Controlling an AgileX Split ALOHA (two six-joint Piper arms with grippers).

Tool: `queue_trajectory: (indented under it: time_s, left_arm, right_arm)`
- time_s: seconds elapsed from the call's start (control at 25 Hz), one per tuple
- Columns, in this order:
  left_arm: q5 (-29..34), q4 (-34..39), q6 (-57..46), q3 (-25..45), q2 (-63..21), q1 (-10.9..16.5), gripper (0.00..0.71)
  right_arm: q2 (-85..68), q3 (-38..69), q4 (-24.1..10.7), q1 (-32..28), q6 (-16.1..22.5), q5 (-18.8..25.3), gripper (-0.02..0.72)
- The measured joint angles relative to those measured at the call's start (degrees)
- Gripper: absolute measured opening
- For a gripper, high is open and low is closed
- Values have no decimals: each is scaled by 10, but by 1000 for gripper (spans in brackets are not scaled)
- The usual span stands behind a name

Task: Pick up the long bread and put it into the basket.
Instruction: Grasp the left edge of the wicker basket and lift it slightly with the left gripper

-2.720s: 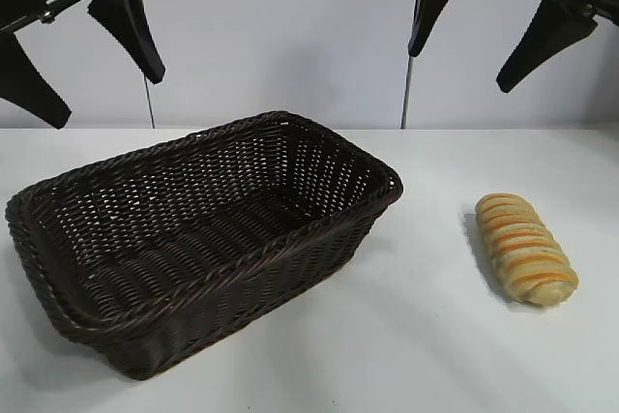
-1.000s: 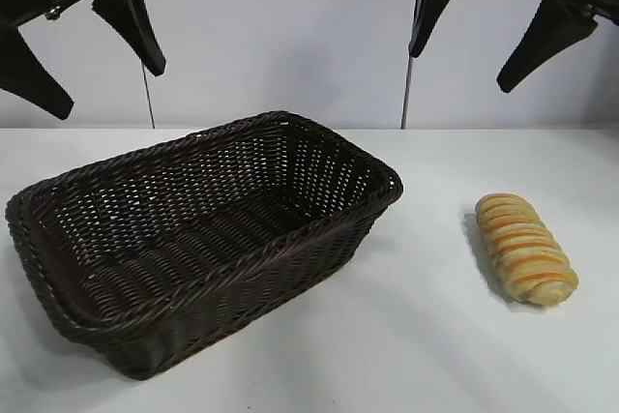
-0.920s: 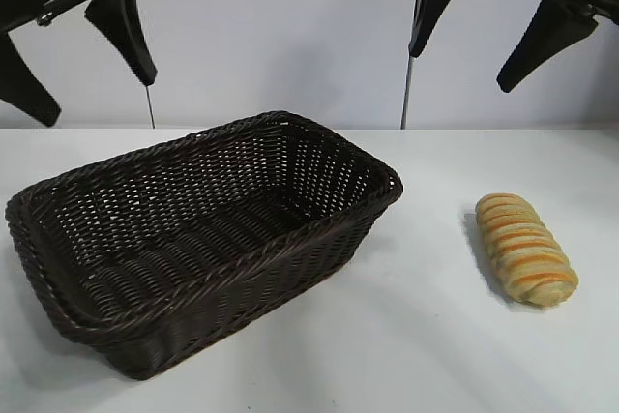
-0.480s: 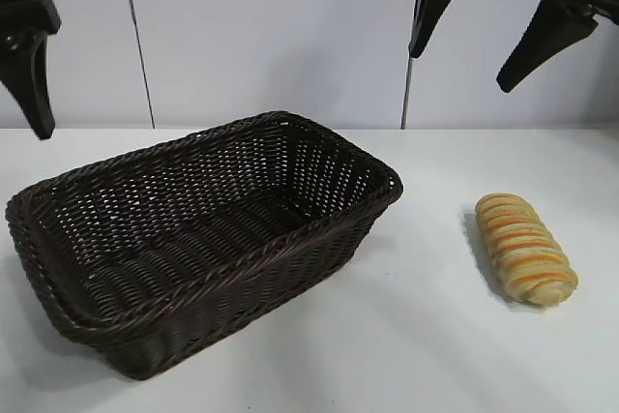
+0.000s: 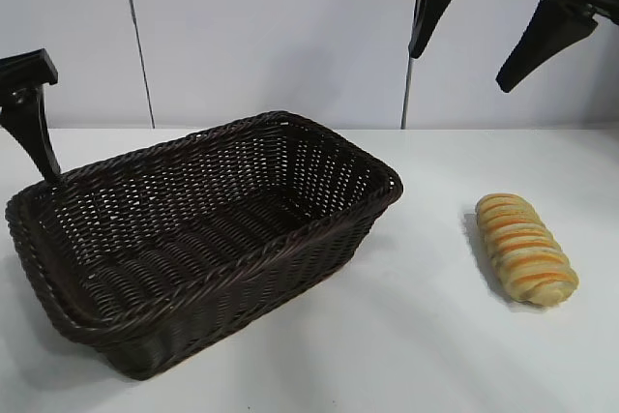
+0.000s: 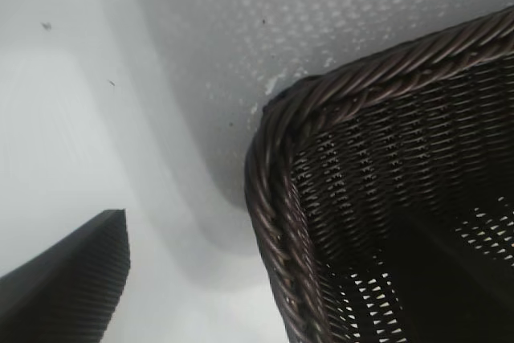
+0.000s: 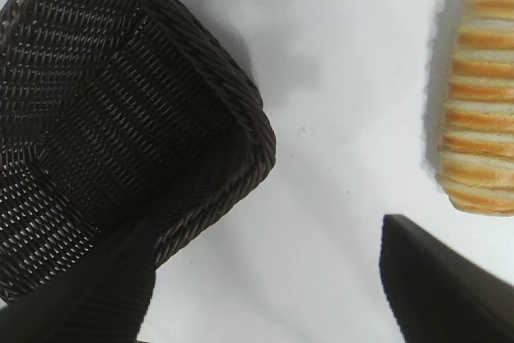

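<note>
Lying on the bench [image 5: 416,336]: long bread [image 5: 525,248] at 3 o'clock of basket [image 5: 198,229]. Right gripper [image 5: 488,31] spread wide overhead; left gripper [image 5: 34,128] agape at 9 o'clock rim.

Exterior camera: faces my two arms across the white worktop [image 5: 406,355], slightly raised, mid-range. My left wrist camera: close, looking down at a corner of the dark brown woven wicker basket [image 6: 273,166]. My right wrist camera: higher, looking down; shares that basket [image 7: 241,118] and the ridged golden-tan long bread [image 7: 480,102] with the exterior view.

Left pincer [image 5: 12,132]: only one finger [image 5: 35,137] was in frame, the other cut off. Long bread [image 7: 480,98] was cropped in right wrist view.
</note>
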Motion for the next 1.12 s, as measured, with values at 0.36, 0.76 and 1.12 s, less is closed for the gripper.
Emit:
queue_trajectory:
  time_s: [0.36,0.76,1.12]
  left_arm:
    - [-79,-7,-28,45,0,-16,627]
    - [-116,-16,-29,58,38,-16,627]
    - [-132,-40,-25,58,60,-16,623]
  right_arm:
    - [0,0,4,0,-1,3,559]
    - [0,0,4,0,-1,5,559]
    - [0,0,4,0,-1,5,559]
